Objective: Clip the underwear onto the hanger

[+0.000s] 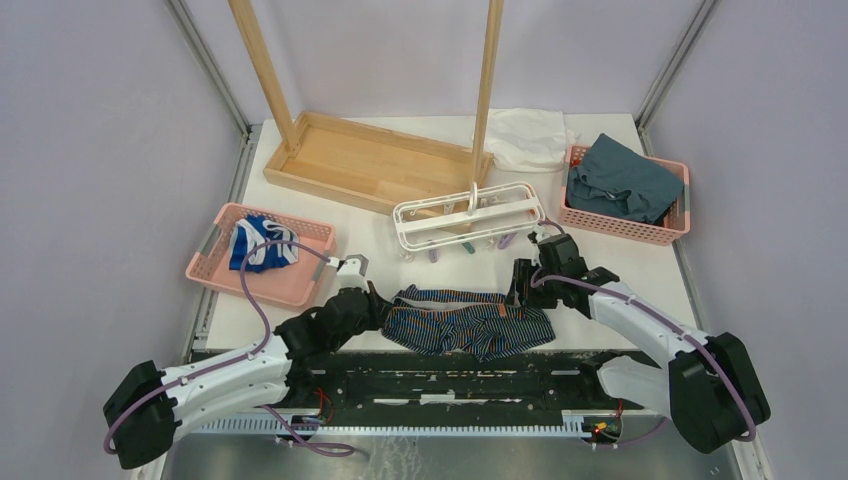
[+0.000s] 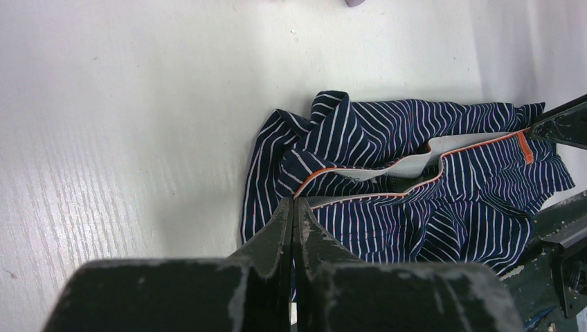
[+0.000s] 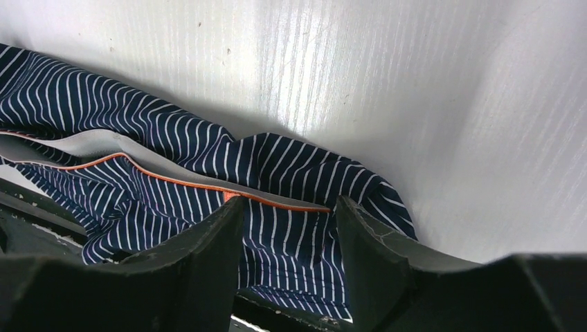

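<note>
- The underwear (image 1: 470, 322) lies crumpled on the white surface (image 1: 365, 250) at its near edge, between the two arms.
- Its long axis runs left to right, along that edge. The orange-trimmed waistband follows the same line, and the small orange label (image 2: 524, 146) sits toward the right end.
- The left end effector (image 1: 372, 303) is at the garment's left end. It is clenched, its fingers (image 2: 280, 228) pressed together with their tips against the striped cloth. Whether any fold is caught between them cannot be told.
- The right end effector (image 3: 291, 207) is at the garment's right end. It is released, with its jaws standing apart and the waistband showing in the gap between them.
- The hanger (image 1: 468, 213) lies beyond the underwear and apart from it, by the foot of the wooden rack (image 1: 370, 160). Its long side also runs left to right, slightly slanted, and its clips hang along the near rail.
</note>
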You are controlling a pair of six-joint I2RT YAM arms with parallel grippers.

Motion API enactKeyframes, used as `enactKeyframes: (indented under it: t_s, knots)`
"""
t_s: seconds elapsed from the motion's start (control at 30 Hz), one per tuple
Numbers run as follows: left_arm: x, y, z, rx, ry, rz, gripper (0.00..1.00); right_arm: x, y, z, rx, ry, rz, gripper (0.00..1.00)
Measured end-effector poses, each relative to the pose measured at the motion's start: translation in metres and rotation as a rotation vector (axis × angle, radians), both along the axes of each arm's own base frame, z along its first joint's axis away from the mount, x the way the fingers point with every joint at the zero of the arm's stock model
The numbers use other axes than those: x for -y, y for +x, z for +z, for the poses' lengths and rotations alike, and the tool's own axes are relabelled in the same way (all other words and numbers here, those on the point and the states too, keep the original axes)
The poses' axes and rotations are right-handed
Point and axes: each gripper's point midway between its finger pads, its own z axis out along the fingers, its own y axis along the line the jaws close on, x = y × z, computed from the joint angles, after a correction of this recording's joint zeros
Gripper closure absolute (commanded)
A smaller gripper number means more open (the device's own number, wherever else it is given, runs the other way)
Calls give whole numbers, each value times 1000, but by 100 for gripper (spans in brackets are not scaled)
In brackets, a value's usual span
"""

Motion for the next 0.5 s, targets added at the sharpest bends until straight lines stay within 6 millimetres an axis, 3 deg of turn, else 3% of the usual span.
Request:
enactKeyframes:
  t_s: [0.2,0.5]
  knots:
    - [0,0,0,0,0,0,97,-3,-1,-2,-15,12,8,58]
    - [0,0,0,-1,1,0,97,-5,-2,1,-7,30,8,98]
